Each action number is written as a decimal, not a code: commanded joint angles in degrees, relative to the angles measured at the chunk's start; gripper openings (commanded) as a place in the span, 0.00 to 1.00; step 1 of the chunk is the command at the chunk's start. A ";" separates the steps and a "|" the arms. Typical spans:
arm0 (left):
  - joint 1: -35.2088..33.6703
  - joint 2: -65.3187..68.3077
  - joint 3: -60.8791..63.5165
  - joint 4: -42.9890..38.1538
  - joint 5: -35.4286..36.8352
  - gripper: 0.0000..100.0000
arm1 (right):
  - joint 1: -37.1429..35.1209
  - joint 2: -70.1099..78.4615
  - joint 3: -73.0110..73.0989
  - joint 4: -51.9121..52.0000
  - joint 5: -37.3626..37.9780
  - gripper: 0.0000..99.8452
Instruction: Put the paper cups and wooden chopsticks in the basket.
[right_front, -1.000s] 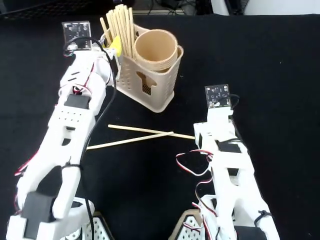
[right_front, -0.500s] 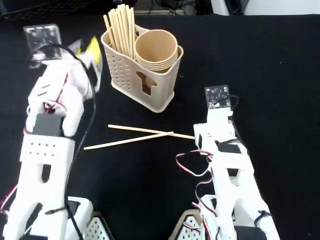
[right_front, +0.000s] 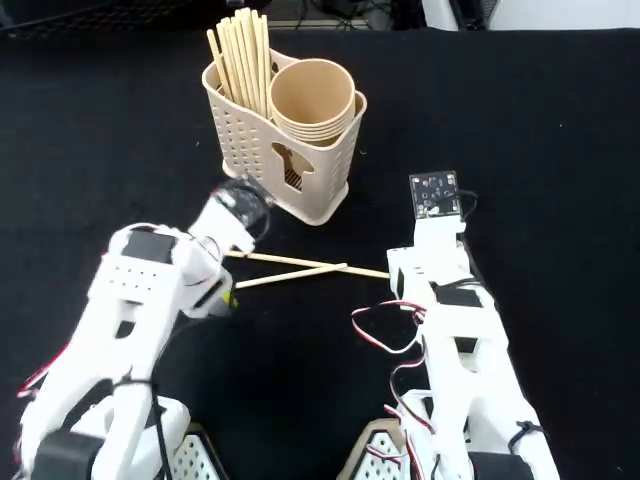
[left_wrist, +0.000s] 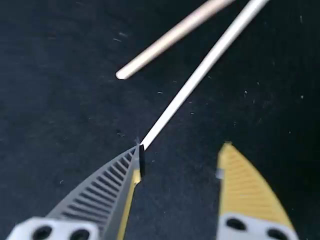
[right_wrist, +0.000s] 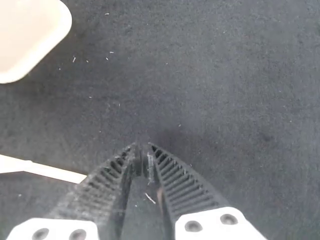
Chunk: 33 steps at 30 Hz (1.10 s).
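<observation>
A cream basket (right_front: 300, 175) stands at the back of the table with several wooden chopsticks (right_front: 240, 60) and stacked paper cups (right_front: 312, 95) in it. Two loose chopsticks (right_front: 300, 264) lie crossed on the black cloth in front of it. My left gripper (left_wrist: 182, 146) hangs open over their left ends, and the thinner chopstick (left_wrist: 200, 70) ends at its grey fingertip (left_wrist: 136, 150). Another chopstick (left_wrist: 170, 37) lies just beyond. My right gripper (right_wrist: 142, 148) is shut on nothing, low over the cloth, with a chopstick end (right_wrist: 40, 170) beside it.
The basket's corner (right_wrist: 25, 35) lies a short way from the right gripper. The right arm (right_front: 445, 300) rests to the right of the loose chopsticks. Bare black cloth (right_front: 540, 150) stretches to the right of the basket.
The left arm has swung from beside the basket toward the front and come down over the left ends of the loose chopsticks. The right arm has not moved.
</observation>
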<state>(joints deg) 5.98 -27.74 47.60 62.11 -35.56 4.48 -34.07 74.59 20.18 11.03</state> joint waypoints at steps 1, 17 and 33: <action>0.92 4.04 0.04 -7.91 -1.41 0.28 | 0.26 -0.04 0.04 -1.41 0.53 0.04; 5.93 18.02 -1.10 -22.86 -2.90 0.28 | 0.26 -0.04 -0.04 -1.41 0.53 0.04; 13.76 18.20 -2.77 -19.25 -10.37 0.19 | 10.37 -2.86 -1.36 -1.32 -3.16 0.04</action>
<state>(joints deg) 17.14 -9.54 47.25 43.56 -45.41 9.85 -34.07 74.59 20.18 10.68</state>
